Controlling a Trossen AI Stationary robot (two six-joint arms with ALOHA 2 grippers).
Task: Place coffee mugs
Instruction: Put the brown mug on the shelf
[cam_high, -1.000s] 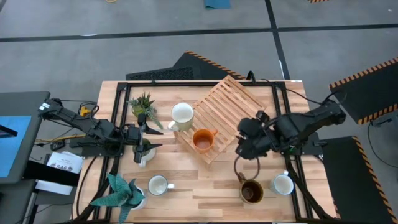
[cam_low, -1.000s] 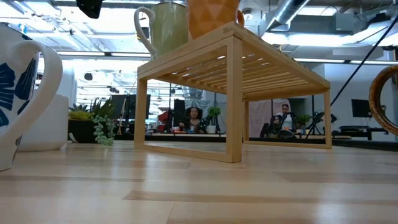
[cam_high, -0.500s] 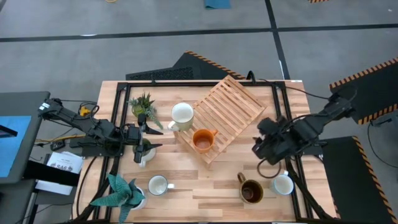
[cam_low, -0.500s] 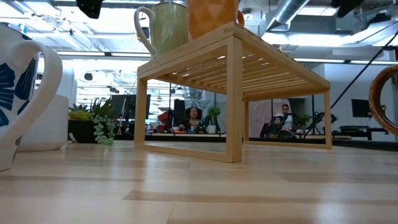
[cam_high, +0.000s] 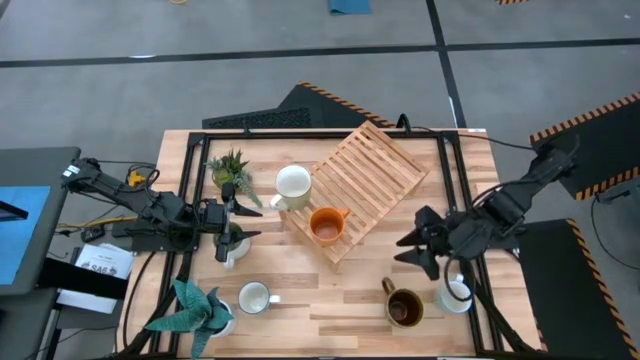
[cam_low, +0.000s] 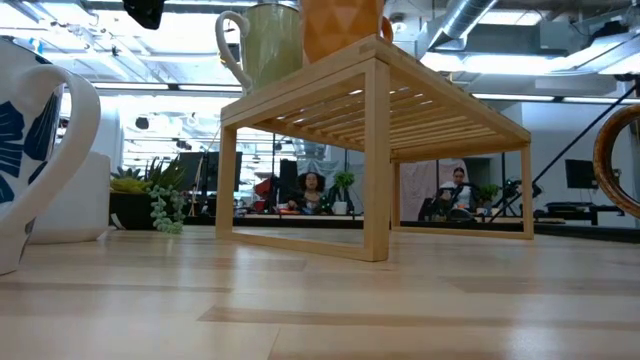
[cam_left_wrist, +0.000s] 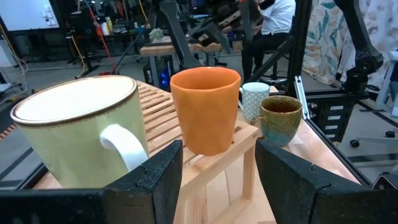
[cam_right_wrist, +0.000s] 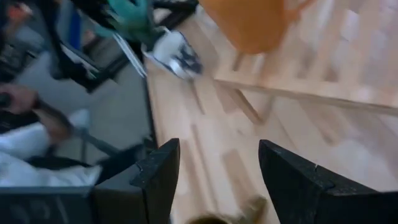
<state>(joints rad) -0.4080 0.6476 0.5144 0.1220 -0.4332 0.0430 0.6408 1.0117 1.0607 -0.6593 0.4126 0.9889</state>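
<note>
Hovering beside the dark brown mug (cam_high: 404, 308), right gripper's (cam_high: 418, 251) spread fingers.

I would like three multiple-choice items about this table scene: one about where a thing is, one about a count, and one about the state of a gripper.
1. Where does the orange mug stand?
A. on the wooden rack
B. on the table beside the dark brown mug
C. between the right gripper's fingers

2. How many mugs stand on the rack?
A. none
B. two
C. four

3. In what state is the right gripper?
A. shut on the orange mug
B. open, holding nothing
C. shut on the dark brown mug

Answers:
1. A: the high view shows it at the rack's near edge, beside the cream-white mug.
2. B: only the orange and cream-white mugs are on the slats.
3. B: its fingers are spread above the bare tabletop, close to the dark brown mug.
</note>
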